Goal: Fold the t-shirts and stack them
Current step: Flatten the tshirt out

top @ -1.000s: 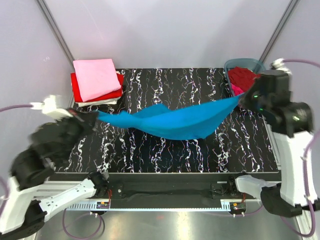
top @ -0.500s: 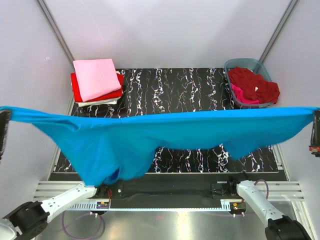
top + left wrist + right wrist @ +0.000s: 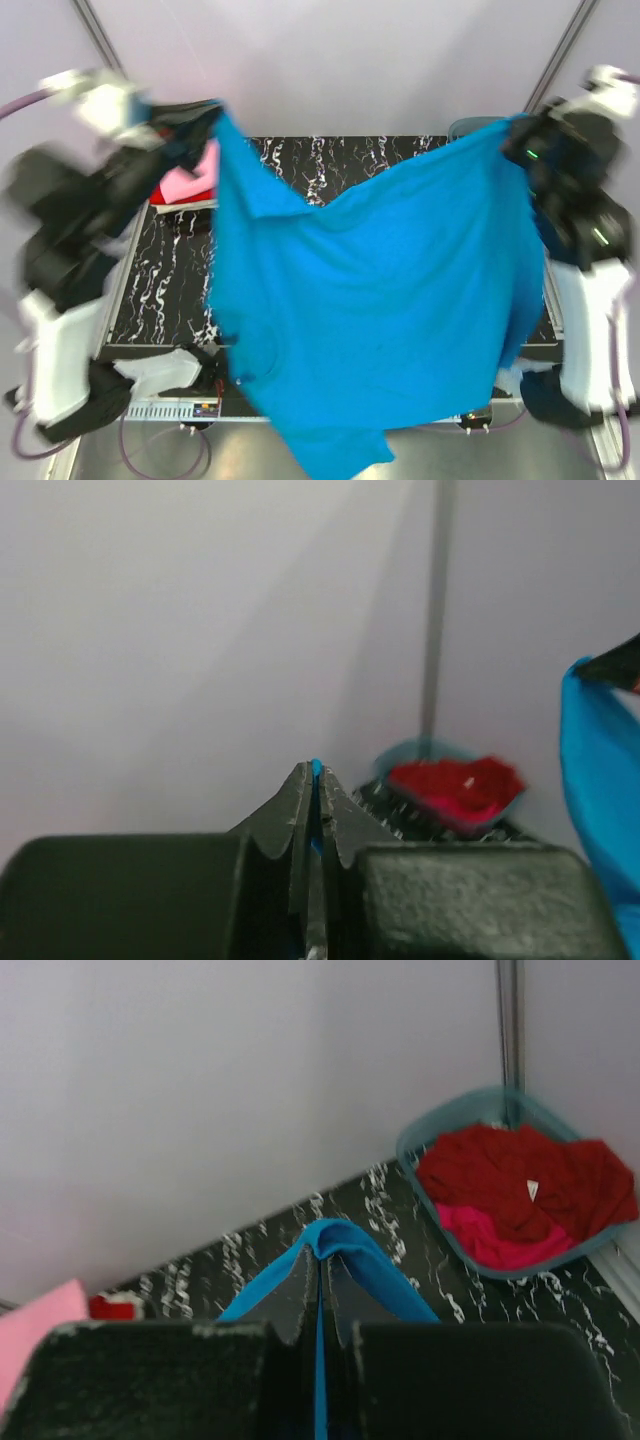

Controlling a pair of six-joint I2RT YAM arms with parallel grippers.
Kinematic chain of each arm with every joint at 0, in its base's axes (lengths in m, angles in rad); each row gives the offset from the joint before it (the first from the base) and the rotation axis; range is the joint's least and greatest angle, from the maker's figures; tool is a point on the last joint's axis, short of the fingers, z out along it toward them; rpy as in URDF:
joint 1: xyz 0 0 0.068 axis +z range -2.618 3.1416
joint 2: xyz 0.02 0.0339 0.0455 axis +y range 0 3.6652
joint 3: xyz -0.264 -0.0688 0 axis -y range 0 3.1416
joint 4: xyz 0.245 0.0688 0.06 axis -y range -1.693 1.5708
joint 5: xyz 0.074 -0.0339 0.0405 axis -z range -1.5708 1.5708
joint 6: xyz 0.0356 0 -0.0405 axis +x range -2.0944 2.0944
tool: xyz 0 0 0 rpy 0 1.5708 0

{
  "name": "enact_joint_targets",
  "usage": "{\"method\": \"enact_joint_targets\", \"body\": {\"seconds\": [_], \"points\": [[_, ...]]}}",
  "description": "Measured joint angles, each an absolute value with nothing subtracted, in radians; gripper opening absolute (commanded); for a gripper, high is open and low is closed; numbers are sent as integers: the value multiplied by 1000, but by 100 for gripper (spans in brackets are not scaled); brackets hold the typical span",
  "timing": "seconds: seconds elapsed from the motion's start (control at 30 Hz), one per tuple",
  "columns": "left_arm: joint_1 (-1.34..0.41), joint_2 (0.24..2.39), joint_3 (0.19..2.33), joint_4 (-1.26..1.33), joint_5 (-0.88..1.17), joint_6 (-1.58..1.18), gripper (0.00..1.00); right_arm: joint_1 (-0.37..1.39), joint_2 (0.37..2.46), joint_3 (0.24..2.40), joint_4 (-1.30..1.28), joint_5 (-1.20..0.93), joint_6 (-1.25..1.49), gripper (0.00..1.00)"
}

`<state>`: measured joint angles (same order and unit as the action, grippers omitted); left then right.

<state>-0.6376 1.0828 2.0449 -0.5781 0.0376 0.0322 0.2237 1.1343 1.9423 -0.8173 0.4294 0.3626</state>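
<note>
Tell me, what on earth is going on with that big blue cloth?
Two robot arms are holding a turquoise t-shirt spread out in the air above the table. The left gripper and the right gripper each pinch a top corner. A pink shirt lies at the back left; a tub at the back right holds a dark red shirt.

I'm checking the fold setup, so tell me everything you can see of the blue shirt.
The blue shirt is plain, soft turquoise cloth, unfolded and spread in the air above the table. Its far corners are pinched in the left fingers and right fingers, both shut on it. It hangs wrinkled, one part drooping past the near edge.
</note>
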Motion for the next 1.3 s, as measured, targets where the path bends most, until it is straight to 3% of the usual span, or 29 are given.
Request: {"method": "enact_joint_targets", "body": {"seconds": [0.13, 0.23, 0.27, 0.3, 0.33, 0.37, 0.4, 0.43, 0.53, 0.77, 1.03, 1.3], "points": [[-446, 1325, 1974, -556, 114, 30, 7, 194, 1358, 1780, -713, 403, 398, 0], [-326, 1612, 2034, -575, 132, 27, 10, 149, 1603, 1717, -663, 369, 440, 0], [-298, 1750, 2136, -617, 132, 25, 19, 134, 1697, 1735, -668, 356, 453, 0], [-273, 1921, 2296, -677, 130, 19, 34, 118, 1795, 1766, -672, 339, 465, 0], [-257, 2057, 2445, -701, 121, 12, 75, 102, 1904, 1827, -704, 324, 476, 29], [-244, 2197, 2565, -689, 113, 1, 94, 89, 2003, 1906, -733, 311, 492, 58], [-232, 2273, 2575, -676, 101, -19, 99, 76, 2110, 2003, -767, 299, 502, 75], [-221, 2315, 2536, -707, 97, -38, 99, 67, 2190, 2081, -799, 291, 508, 92], [-213, 2326, 2288, -709, 82, -76, 99, 47, 2352, 2253, -896, 296, 510, 100], [-295, 2186, 2012, -721, 33, -150, 99, 43, 2104, 1963, -871, 230, 522, 100], [-442, 1570, 1475, -607, -111, -298, 97, 52, 1586, 1441, -710, 102, 561, 100], [-722, 1296, 999, -680, -236, -530, 91, 52, 1343, 1062, -684, 73, 571, 100]]}}
